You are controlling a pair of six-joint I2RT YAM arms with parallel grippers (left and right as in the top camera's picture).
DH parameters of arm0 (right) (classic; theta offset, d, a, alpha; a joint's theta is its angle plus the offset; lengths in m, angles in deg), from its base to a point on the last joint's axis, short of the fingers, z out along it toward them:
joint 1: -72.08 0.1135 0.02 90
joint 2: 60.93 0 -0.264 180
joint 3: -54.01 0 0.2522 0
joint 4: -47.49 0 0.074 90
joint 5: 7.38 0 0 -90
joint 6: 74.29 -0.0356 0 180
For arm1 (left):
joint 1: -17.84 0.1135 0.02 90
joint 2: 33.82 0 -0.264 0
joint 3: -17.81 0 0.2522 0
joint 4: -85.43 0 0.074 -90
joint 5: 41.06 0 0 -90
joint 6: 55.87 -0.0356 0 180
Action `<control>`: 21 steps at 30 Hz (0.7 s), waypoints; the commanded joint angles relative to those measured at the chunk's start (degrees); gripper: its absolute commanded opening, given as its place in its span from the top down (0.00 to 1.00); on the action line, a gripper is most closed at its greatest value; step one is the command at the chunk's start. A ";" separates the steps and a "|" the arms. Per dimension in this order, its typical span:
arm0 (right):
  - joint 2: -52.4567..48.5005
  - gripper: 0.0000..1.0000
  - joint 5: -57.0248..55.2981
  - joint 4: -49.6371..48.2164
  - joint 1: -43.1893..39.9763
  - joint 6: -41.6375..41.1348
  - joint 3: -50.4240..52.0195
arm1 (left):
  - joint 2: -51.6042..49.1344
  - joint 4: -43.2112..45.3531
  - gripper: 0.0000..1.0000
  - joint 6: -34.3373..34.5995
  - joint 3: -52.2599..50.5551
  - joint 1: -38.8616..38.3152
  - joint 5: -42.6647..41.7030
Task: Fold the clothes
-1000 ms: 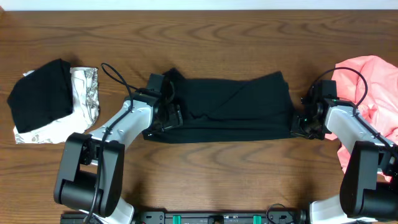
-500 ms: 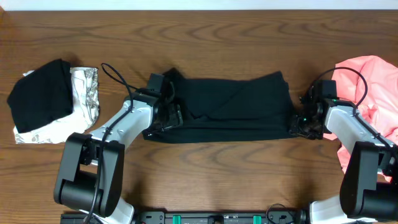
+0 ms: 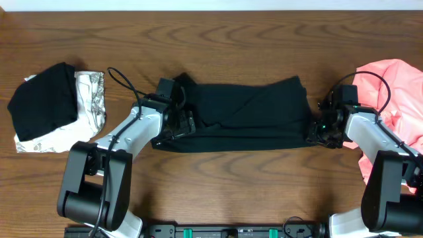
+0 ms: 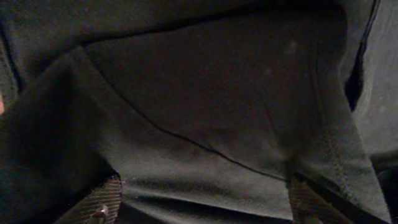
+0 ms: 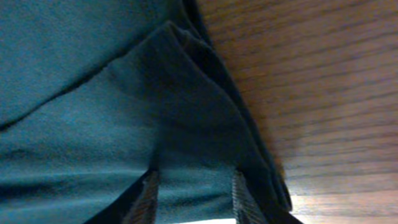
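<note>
A plain black T-shirt (image 3: 244,116) lies folded into a long band across the middle of the wooden table (image 3: 218,39). My left gripper (image 3: 188,124) rests on its left end. In the left wrist view the fingers (image 4: 202,193) are spread wide with the black fabric (image 4: 205,99) between them. My right gripper (image 3: 316,132) is at the shirt's right end. In the right wrist view its fingers (image 5: 194,186) stand partly apart over the shirt's edge (image 5: 124,93), with fabric lying between them.
Another black garment (image 3: 43,99) lies folded on a white-grey patterned one (image 3: 92,99) at the far left. A salmon-pink garment (image 3: 396,92) is heaped at the right edge, beside my right arm.
My right gripper has stayed at the shirt's right end. The left arm and the shirt have not visibly moved.
</note>
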 commanded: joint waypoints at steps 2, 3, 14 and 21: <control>-3.10 0.56 -6.36 -0.44 -0.46 -0.55 3.28 | -2.67 -1.77 0.11 0.50 -2.82 1.05 3.21; -3.06 0.55 -6.38 -0.59 -0.46 -0.55 3.23 | -2.67 -1.77 0.11 0.50 -2.82 1.05 3.21; 0.68 0.53 -6.38 0.26 -0.46 -0.33 -1.55 | -2.67 -1.79 0.11 0.50 -2.82 1.05 3.23; 5.73 0.51 -7.06 1.16 -0.48 -0.31 -6.01 | -2.67 -1.77 0.10 0.50 -2.82 1.05 3.23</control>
